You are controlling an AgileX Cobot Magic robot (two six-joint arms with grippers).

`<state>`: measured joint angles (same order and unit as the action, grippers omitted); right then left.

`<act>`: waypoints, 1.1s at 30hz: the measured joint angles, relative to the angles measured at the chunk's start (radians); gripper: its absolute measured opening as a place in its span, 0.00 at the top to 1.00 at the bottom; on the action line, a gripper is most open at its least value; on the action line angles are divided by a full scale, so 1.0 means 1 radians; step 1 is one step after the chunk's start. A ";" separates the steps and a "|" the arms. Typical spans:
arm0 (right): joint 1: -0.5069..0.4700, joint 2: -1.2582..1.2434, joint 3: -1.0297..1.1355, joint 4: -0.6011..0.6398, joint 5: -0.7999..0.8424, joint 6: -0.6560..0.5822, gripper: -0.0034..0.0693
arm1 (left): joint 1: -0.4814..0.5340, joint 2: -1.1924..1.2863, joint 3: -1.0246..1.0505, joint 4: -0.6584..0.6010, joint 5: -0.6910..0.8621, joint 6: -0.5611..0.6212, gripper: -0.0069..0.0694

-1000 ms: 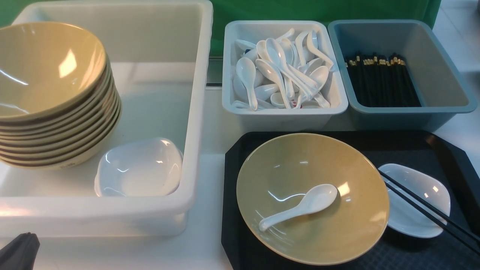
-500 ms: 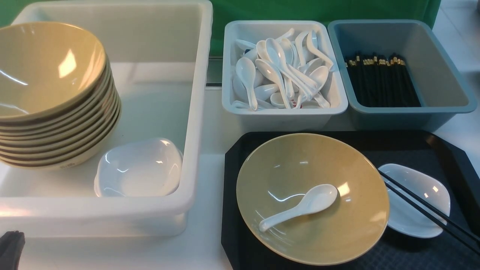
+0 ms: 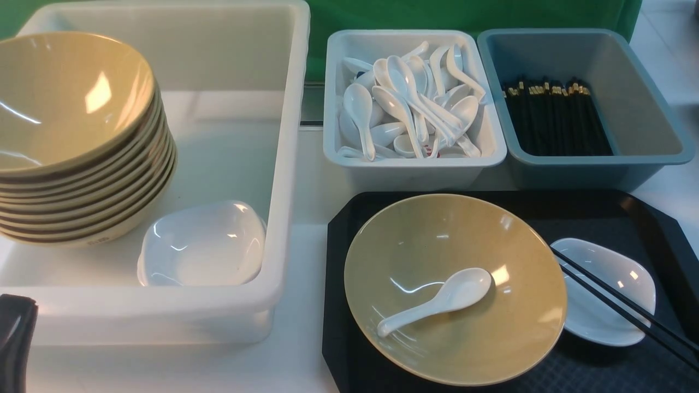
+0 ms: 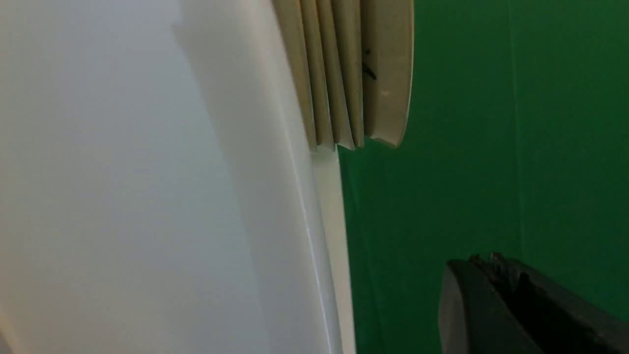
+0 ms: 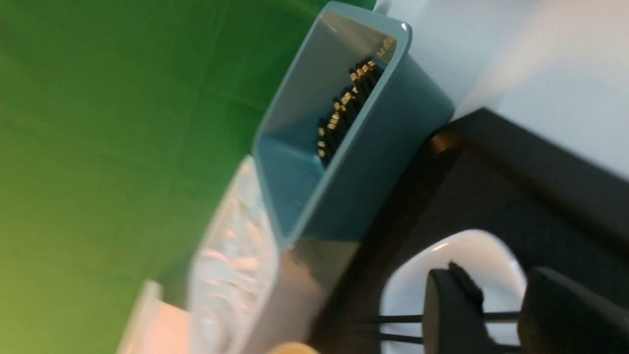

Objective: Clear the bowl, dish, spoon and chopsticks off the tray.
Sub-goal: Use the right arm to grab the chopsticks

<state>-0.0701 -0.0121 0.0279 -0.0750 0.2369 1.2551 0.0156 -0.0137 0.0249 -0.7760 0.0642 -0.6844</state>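
Observation:
The yellow-tan bowl (image 3: pixel 456 289) sits on the left part of the black tray (image 3: pixel 600 213). The white spoon (image 3: pixel 437 300) lies inside the bowl. The small white dish (image 3: pixel 606 289) sits to the bowl's right, with the black chopsticks (image 3: pixel 617 305) lying across it. In the right wrist view my right gripper (image 5: pixel 501 290) is open and empty, held up away from the dish (image 5: pixel 471 250) and the chopsticks (image 5: pixel 388 319). It does not show in the front view. My left gripper (image 3: pixel 13 338) is at the bottom left corner, shut and empty (image 4: pixel 484 259).
A big white tub (image 3: pixel 284 164) at the left holds a stack of yellow-tan bowls (image 3: pixel 76 136) and a white dish (image 3: pixel 202 245). Behind the tray stand a white tub of spoons (image 3: pixel 409 164) and a blue-grey tub of chopsticks (image 3: pixel 644 158).
My left gripper has shifted at the bottom left corner and now stands a little higher in the picture. Nothing on the tray has moved.

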 joint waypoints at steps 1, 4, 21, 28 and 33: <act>0.000 0.000 0.000 0.000 -0.001 0.024 0.62 | 0.000 0.000 0.000 -0.013 0.000 -0.005 0.92; 0.000 0.000 0.000 0.000 0.000 0.020 0.62 | 0.000 0.000 0.000 -0.019 -0.001 0.004 0.92; 0.178 0.158 -0.351 0.001 0.154 -0.748 0.73 | -0.058 0.184 -0.454 0.341 0.393 0.584 0.92; 0.316 0.622 -0.783 0.001 0.630 -1.165 0.91 | -0.060 0.622 -0.820 0.564 0.903 0.810 0.92; 0.349 0.880 -0.978 0.001 0.907 -1.394 0.91 | -0.191 0.833 -0.940 0.579 1.076 0.888 0.92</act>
<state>0.2786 0.8678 -0.9505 -0.0738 1.1443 -0.1385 -0.1751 0.8197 -0.9150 -0.1970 1.1402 0.2031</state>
